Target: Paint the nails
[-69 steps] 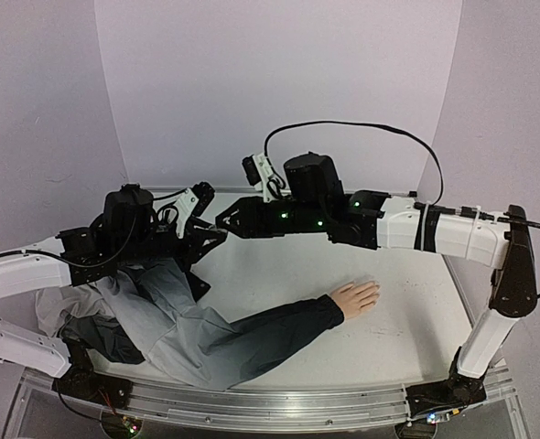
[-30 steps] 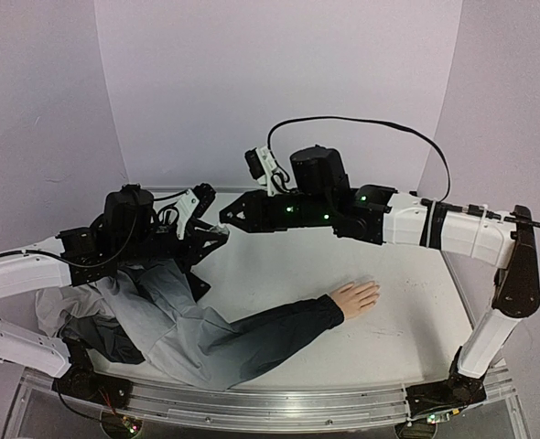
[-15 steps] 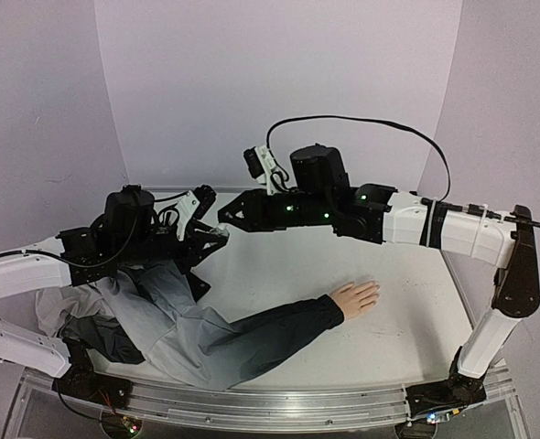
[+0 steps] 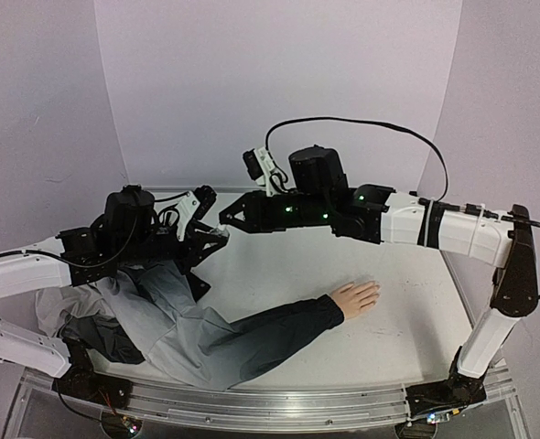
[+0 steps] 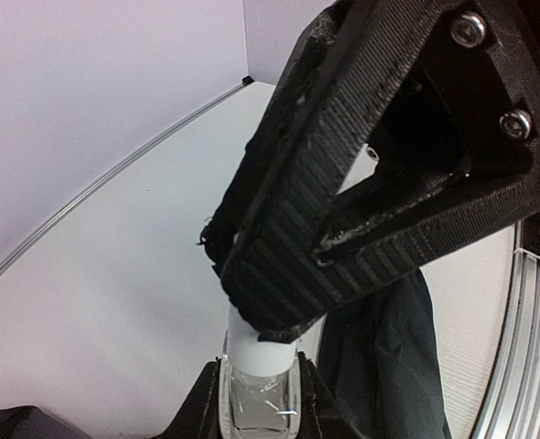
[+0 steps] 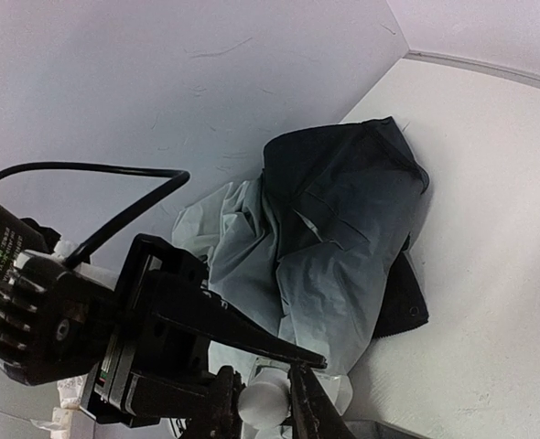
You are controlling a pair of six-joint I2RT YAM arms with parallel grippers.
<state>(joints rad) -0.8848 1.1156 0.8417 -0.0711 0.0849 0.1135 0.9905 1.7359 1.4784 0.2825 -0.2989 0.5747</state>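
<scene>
The white table (image 4: 407,274) fills the space in front of me, with the right arm (image 4: 453,229) stretched across its far side from the right and the left arm (image 4: 14,274) coming in low from the left. A rumpled grey garment (image 4: 169,329) is heaped at the near left, and a dark sleeve (image 4: 284,325) runs out of it towards the middle. The mannequin hand (image 4: 354,297) lies palm down at the sleeve's end, right of centre and well apart from both grippers. The left gripper (image 4: 210,240) and right gripper (image 4: 226,217) meet above the far left of the table. The left jaws are clamped on a small clear bottle (image 5: 254,407); the right jaws are narrowed onto its white cap (image 6: 263,402). The nails (image 4: 375,291) are too tiny to make out.
</scene>
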